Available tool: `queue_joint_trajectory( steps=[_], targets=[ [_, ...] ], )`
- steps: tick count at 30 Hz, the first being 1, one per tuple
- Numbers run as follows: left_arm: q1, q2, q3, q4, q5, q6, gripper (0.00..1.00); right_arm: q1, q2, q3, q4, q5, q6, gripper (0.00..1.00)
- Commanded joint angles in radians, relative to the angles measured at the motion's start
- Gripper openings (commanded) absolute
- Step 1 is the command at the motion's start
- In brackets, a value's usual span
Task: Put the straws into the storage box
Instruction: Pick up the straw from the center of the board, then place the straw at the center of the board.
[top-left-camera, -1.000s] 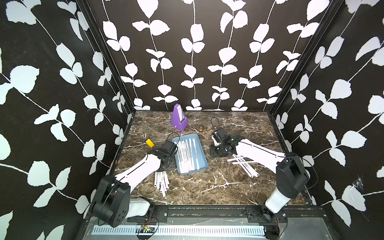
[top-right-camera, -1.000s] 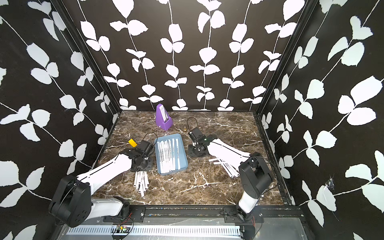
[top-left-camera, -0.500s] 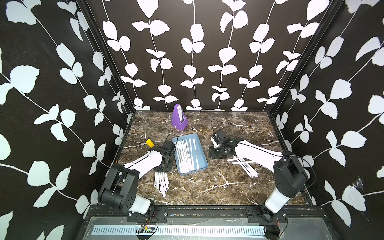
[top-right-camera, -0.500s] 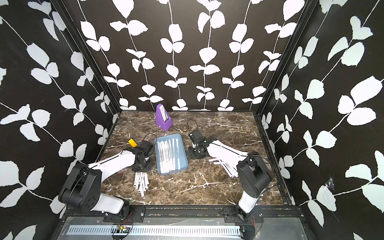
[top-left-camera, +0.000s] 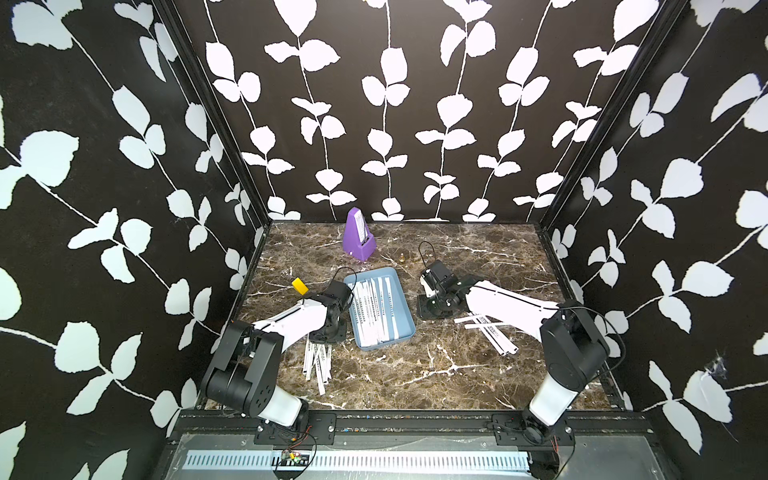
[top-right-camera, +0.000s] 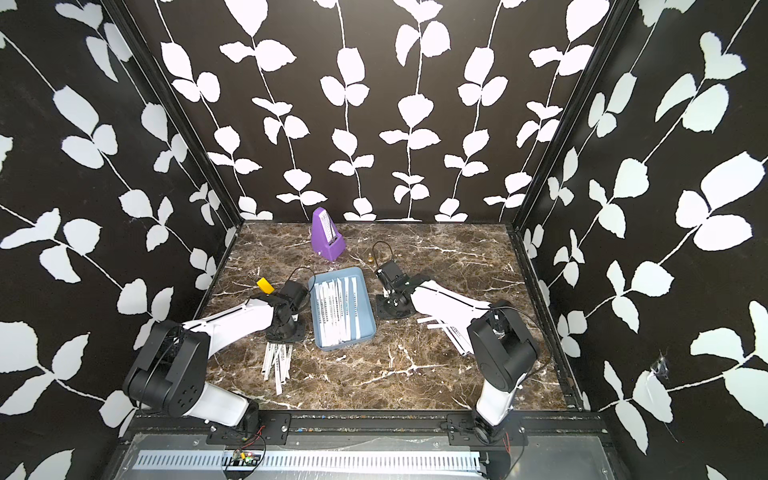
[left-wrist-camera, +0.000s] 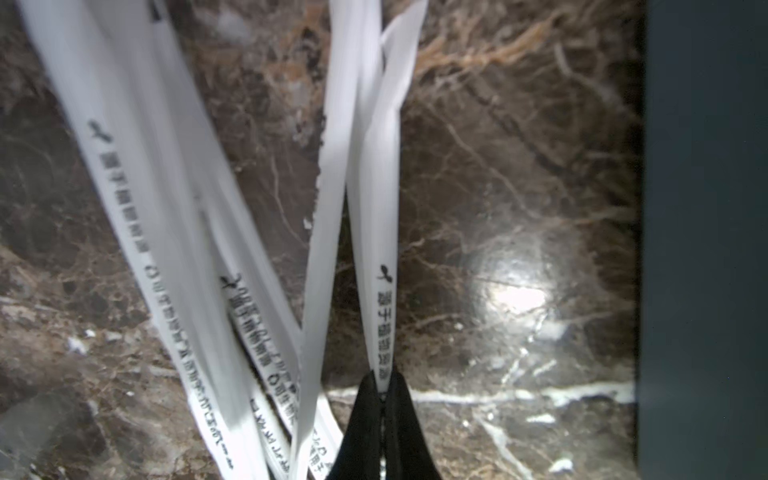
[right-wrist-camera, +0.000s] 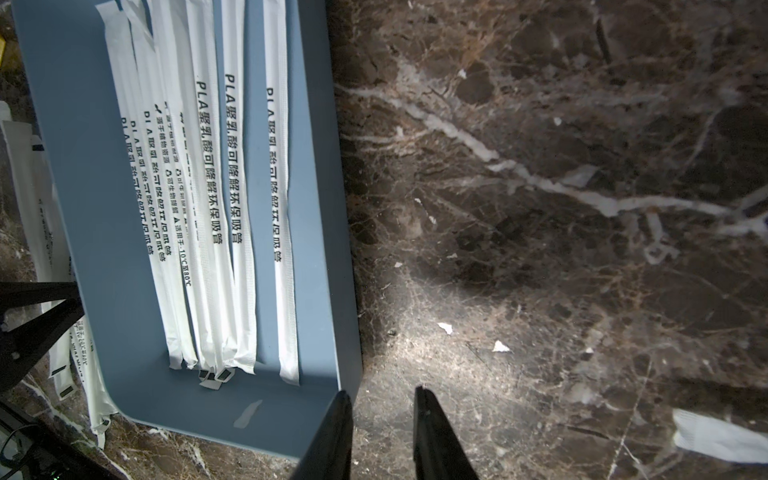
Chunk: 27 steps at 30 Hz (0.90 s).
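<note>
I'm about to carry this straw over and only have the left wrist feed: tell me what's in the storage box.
Observer: The storage box already holds a row of straws lying lengthwise.
Operator: Report the right gripper.
Observer: The right gripper is open and empty, just outside a corner of the box.
Operator: Say what else needs collecting.
Observer: Another loose pile lies by the right arm, partly under it.
</note>
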Motion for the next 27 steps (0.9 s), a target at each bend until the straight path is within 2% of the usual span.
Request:
queue_joint_trajectory(
  steps=[1, 7, 10, 14, 20, 23, 27],
  targets=[
    [0.005, -0.06, 0.05, -0.058, -0.004, 0.01, 0.04, 0.01, 0.008, 0.038, -0.012, 0.004, -0.007, 0.28],
    [0.004, -0.177, 0.138, -0.158, -0.028, -0.001, 0.04, 0.01, 0.009, 0.055, -0.029, 0.007, -0.016, 0.27],
    [0.005, -0.218, 0.149, -0.136, -0.013, -0.001, 0.04, 0.006, 0.009, 0.056, -0.025, 0.008, -0.016, 0.27],
    [0.005, -0.154, 0.137, -0.14, -0.012, -0.001, 0.04, 0.006, 0.021, 0.063, -0.011, -0.011, -0.006, 0.27],
    [0.005, -0.089, 0.006, -0.023, 0.021, -0.073, 0.05, 0.008, 0.027, 0.07, -0.006, -0.025, 0.001, 0.27],
    [0.004, -0.095, -0.034, 0.04, 0.056, -0.114, 0.1, 0.008, 0.028, 0.062, 0.001, -0.025, 0.003, 0.27],
    [0.005, -0.082, -0.034, 0.034, 0.046, -0.121, 0.19, 0.011, 0.035, 0.062, 0.008, -0.034, 0.008, 0.27]
  ],
)
